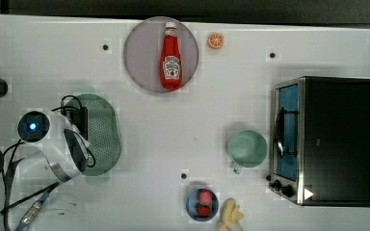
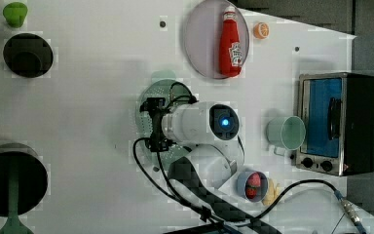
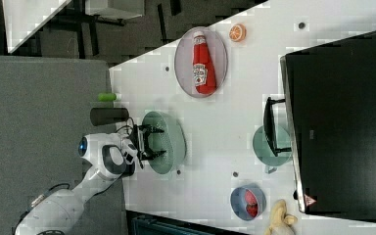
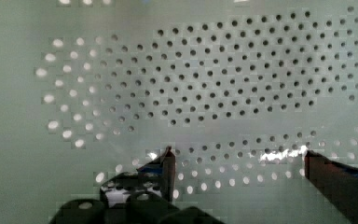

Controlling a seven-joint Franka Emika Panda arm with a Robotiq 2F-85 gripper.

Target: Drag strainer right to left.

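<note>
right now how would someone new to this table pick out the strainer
Start at the toaster oven on the top view's right, then cross the white table to its left side. The strainer lies under the arm: a mint oval with a perforated centre, bigger than the round mug.

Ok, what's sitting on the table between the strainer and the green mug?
Nothing: in the top view the stretch of white table from the strainer to the green mug is bare.

The white table (image 1: 173, 125) carries a strainer (image 1: 103, 132), mug (image 1: 247, 149), oven (image 1: 325, 140), plate (image 1: 142, 55), bowl (image 1: 192, 204), orange slice (image 1: 215, 40) and banana (image 1: 231, 214).
</note>
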